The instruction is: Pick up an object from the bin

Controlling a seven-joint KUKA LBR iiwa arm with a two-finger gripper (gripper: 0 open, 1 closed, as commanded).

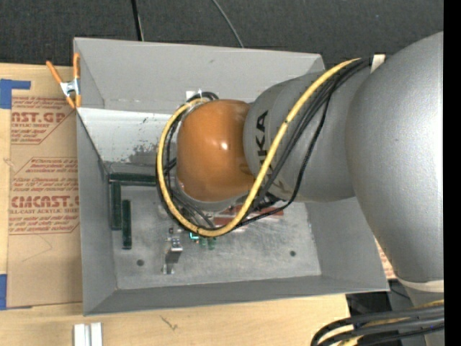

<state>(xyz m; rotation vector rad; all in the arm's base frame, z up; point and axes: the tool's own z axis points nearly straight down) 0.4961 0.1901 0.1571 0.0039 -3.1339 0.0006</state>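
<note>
Gripper (193,233) sits low over the bin (216,63) floor, centre-left of frame, mostly under the orange cover (212,150); open or shut, can't tell. Nearest thing is a small grey metal piece (171,254) just below-left of gripper, lower centre-left of frame; touching or not, can't tell. Its long axis runs approx top-to-bottom of frame w/ slight lean; which end leads is unclear. Separate straight dark green bars lie further left, two vertical in frame side by side, one lying left-right above them. To do it well, prob.: centre over the piece, close across its narrow width (left-right in frame), stay clear of bars, lift straight up.
</note>
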